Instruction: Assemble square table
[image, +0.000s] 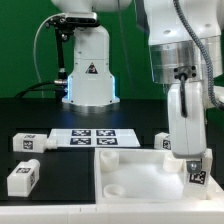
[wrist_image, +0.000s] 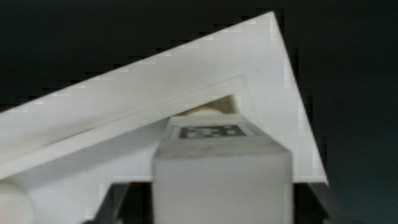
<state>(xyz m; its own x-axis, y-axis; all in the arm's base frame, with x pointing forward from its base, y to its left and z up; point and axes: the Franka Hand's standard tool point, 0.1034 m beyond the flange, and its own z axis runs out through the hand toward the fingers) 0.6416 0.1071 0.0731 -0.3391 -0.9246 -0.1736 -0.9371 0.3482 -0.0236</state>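
Gripper (wrist_image: 217, 208) tight on a tagged white leg (image: 188, 135) over the square top (image: 135, 157), fingertips mostly hidden

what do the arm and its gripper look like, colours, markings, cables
The arm has a glossy white rounded shell, with a grey band and a black fitting near the wrist. Its white base carries a warning triangle and glows blue along the bottom edge. A black cable loops beside it. In the wrist view, the gripper shows dark fingers.
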